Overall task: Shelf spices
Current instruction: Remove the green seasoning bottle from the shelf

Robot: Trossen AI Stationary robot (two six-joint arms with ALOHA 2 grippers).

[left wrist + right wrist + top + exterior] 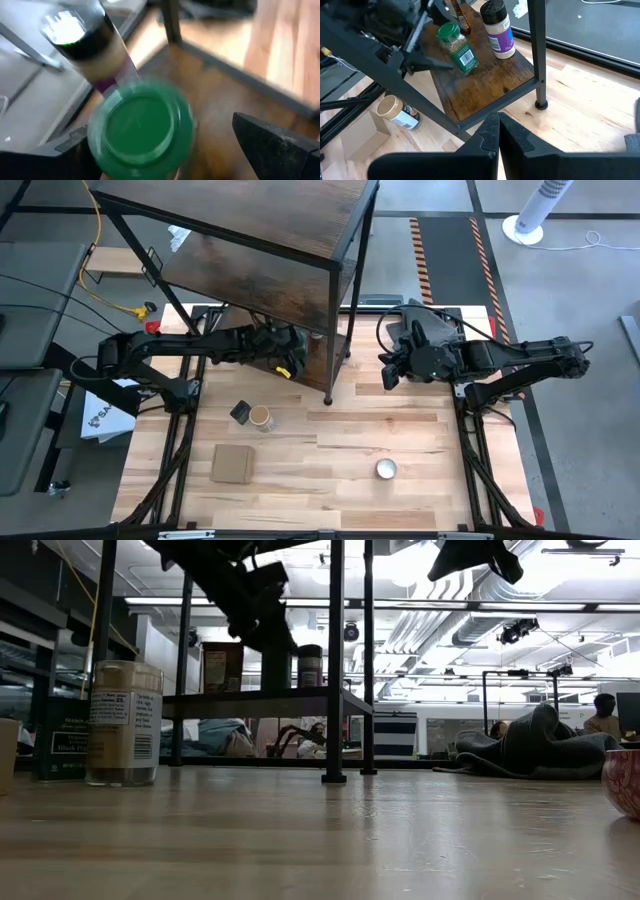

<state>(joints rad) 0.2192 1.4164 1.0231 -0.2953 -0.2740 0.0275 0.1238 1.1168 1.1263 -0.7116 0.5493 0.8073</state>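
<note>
The shelf (300,290) stands at the table's far middle. On its lowest board (485,85) a green-lidded jar (457,47) stands upright, with a dark-capped jar with a purple-white label (497,27) and a brown-orange pouch (222,667) near it. My left gripper (157,132) reaches in over that board, open, with the green lid (142,130) between its fingers. A tan-lidded jar (260,418) and a small dark tin (240,412) rest on the table in front of the shelf. My right gripper (498,132) hangs shut to the right of the shelf, holding nothing. My left gripper has its fingers on either side of the green-lidded jar, slanting down from the table's left. One finger (427,62) lies close against the jar's side (454,62); I cannot tell whether it touches. The other finger (270,145) stands clear. The jar sits upright on the board.
A cardboard box (232,463) lies near the front left and a small round red-and-white bowl (386,470) near the front right. The shelf's black legs (328,400) stand on the table between the two arms. Bare wood lies in front of the shelf.
</note>
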